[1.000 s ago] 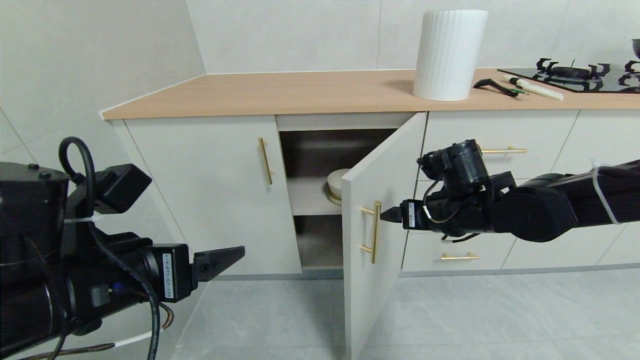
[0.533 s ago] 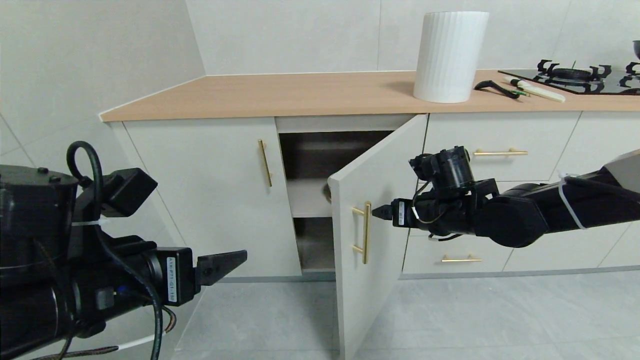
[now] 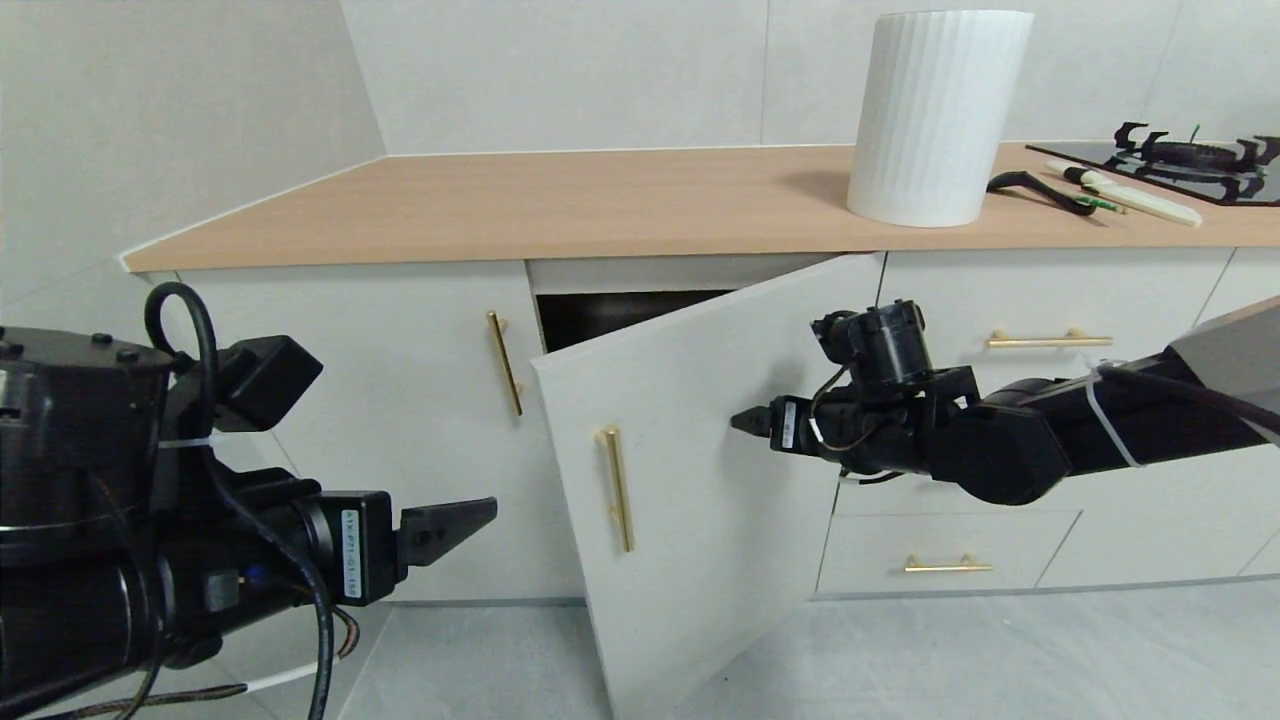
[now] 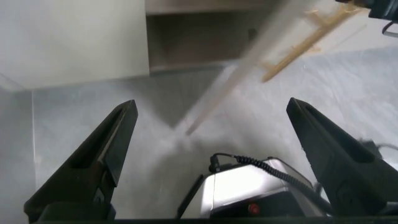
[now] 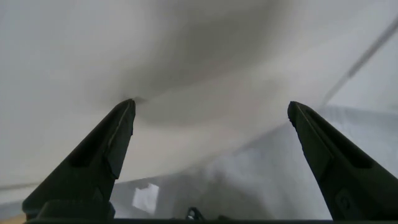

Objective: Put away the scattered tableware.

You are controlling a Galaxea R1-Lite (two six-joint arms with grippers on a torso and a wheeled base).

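Right end effector [image 3: 742,420], fingers spread and empty, at the cupboard door [image 3: 700,530]: I should push squarely toward 12 o'clock, clear of the handle [image 3: 617,488].

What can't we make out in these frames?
- Cabinet inside: head view, door covers all but a dark strip on top.
- Right gripper: head view is side-on, so contact with door is unclear.
- Hob: cut by head view's right edge.
- Utensils: head view, too small to identify.
- Left wrist view: door blurred.
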